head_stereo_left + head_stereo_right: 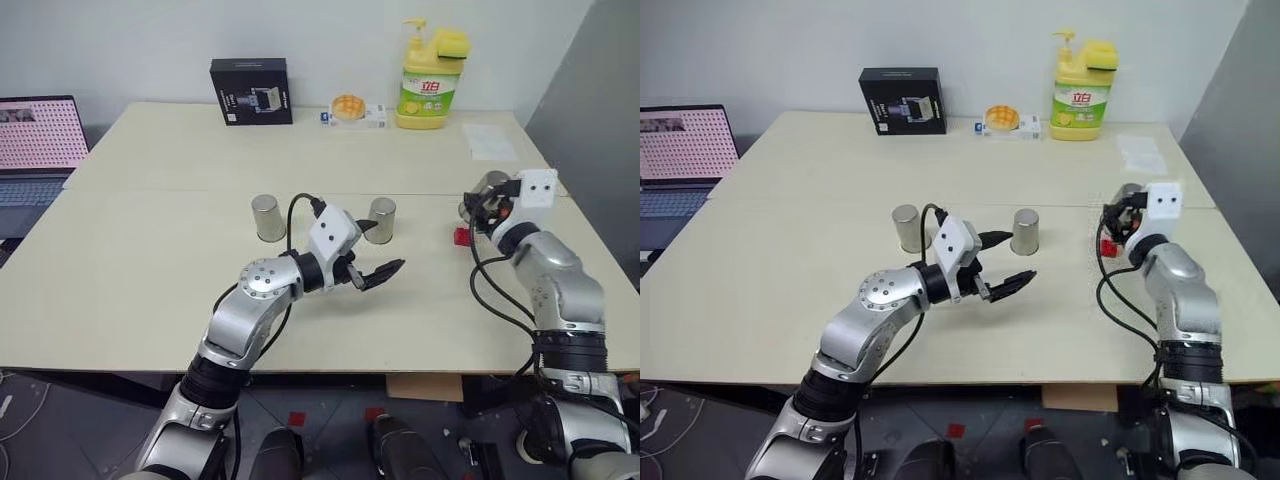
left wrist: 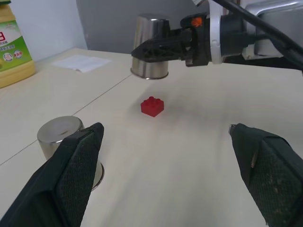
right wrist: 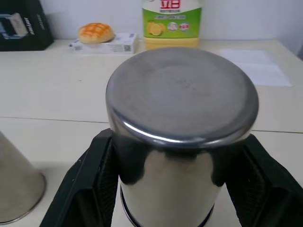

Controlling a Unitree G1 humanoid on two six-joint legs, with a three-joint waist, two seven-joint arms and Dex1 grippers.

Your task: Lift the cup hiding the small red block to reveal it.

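Brushed-metal cup (image 2: 151, 46) is hanging clamped in the right tool (image 2: 142, 51), above the studded red block (image 2: 152, 106); left tool (image 2: 165, 175) is gaping wide.

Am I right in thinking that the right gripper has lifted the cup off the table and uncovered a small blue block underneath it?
Nearly right, but the block is red, not blue. The left wrist view shows the right gripper holding the cup clear of the table, with the small red block lying uncovered just below it.
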